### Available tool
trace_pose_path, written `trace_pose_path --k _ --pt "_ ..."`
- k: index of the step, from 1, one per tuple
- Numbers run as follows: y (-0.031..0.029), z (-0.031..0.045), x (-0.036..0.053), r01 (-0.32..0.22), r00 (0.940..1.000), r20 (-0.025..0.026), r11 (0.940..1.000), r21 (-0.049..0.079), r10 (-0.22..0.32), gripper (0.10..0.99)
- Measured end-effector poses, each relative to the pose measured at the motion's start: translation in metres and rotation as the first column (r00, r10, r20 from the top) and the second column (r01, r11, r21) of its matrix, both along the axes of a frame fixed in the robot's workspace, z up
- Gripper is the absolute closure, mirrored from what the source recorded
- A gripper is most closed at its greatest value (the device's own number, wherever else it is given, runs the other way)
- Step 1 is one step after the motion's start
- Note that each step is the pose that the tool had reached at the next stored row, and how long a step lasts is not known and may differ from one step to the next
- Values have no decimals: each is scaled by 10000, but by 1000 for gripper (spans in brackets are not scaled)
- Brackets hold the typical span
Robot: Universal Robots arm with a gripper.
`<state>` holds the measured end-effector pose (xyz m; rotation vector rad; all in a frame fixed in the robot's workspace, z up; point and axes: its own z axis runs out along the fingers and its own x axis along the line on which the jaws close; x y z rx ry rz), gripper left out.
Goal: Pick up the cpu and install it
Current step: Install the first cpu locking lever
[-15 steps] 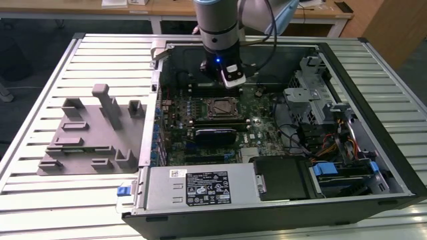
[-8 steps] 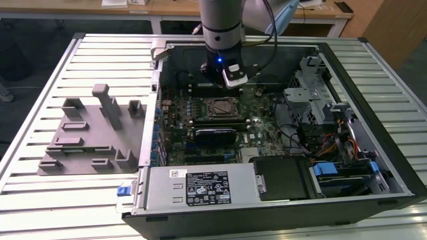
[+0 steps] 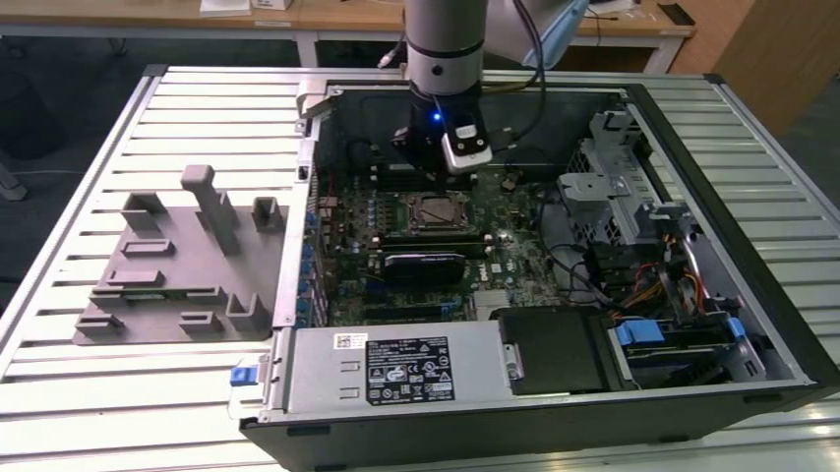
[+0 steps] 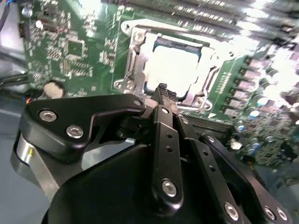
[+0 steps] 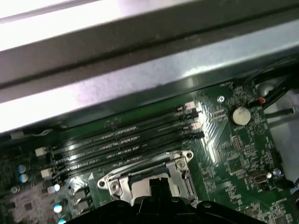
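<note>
Motherboard (image 3: 434, 246): cpu (image 4: 175, 70) in socket, gripper (image 4: 162, 89) just above.

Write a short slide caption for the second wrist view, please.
Gripper poised above the cpu seated in its motherboard socket.

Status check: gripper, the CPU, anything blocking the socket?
Black gripper shut, empty, hovering just above the socket's edge. Silver square cpu seated in the metal socket frame on the green motherboard. Nothing else over the socket.
</note>
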<state>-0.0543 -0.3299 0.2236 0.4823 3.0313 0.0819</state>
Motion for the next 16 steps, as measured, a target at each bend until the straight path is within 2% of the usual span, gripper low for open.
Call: trace_pose_path --k 5,7,16 --pt "0 0 35 -11 9989 -462 9988 -489 -11 980" --pt "-1 -2 41 -18 9983 -576 9983 -582 -16 980" --pt "-15 -1 42 -26 9983 -580 9983 -585 -8 980"
